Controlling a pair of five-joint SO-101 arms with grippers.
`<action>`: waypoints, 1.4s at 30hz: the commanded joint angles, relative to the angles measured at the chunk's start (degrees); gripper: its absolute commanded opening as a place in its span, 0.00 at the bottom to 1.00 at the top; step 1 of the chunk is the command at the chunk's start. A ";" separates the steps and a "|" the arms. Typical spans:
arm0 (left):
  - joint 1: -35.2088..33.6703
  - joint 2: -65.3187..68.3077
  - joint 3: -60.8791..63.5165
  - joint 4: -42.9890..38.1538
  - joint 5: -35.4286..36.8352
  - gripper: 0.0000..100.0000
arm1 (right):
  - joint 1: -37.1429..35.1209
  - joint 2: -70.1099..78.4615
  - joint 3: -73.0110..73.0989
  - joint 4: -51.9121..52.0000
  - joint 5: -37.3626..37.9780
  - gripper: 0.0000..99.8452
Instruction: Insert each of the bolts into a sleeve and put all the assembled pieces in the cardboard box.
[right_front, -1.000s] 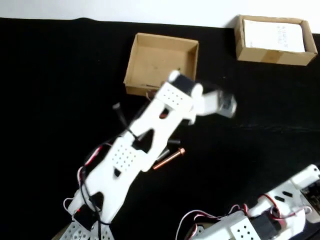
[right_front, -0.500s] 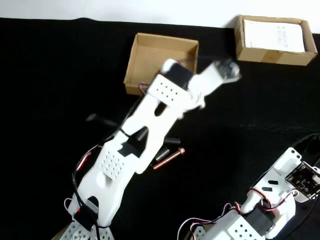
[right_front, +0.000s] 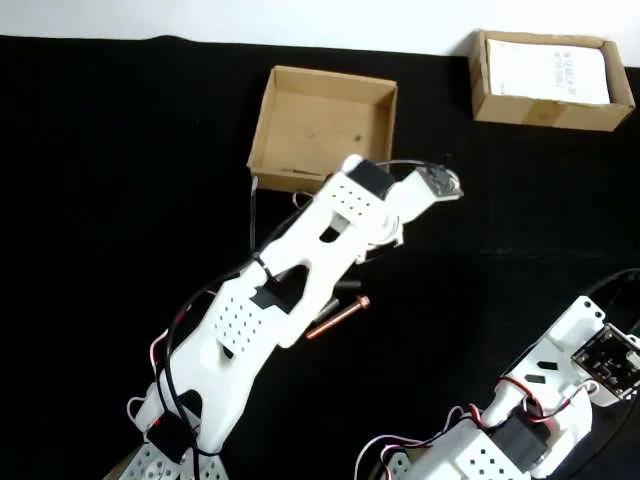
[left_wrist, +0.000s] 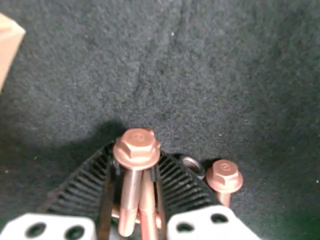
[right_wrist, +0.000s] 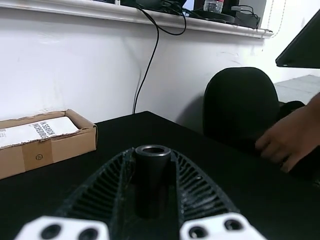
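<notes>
My left gripper (left_wrist: 135, 167) is shut on a copper bolt (left_wrist: 136, 147), whose hex head stands up between the ribbed fingers. On the black cloth beneath it lie a second copper bolt (left_wrist: 224, 176) and the end of a sleeve (left_wrist: 192, 164). In the high view the left gripper (right_front: 438, 184) is just in front of the open cardboard box (right_front: 262, 140). A loose copper bolt (right_front: 338, 316) lies beside the left arm. My right gripper (right_wrist: 151, 157) is shut on an upright black sleeve (right_wrist: 151, 182). That gripper (right_front: 608, 362) is raised at the table's near right.
A second cardboard box (right_front: 545, 112) holding white paper stands at the back right, seen also as the box (right_wrist: 50, 145) in the right wrist view. A dark sleeve (right_front: 347, 286) lies partly under the left arm. Black cloth covers the table.
The left gripper swung up toward the back, then dropped back in front of the box. The right arm shifted a little at the lower right edge.
</notes>
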 joint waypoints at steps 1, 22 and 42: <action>-0.66 -0.40 -0.92 -1.67 -0.35 0.01 | 0.22 -1.10 -0.13 1.10 0.44 0.01; -7.52 -2.77 -8.57 5.27 -4.75 0.13 | -1.36 -1.10 -0.75 4.97 2.81 0.01; -10.95 -3.47 6.46 -2.99 -4.48 0.02 | -5.67 -1.10 -0.13 5.14 5.01 0.01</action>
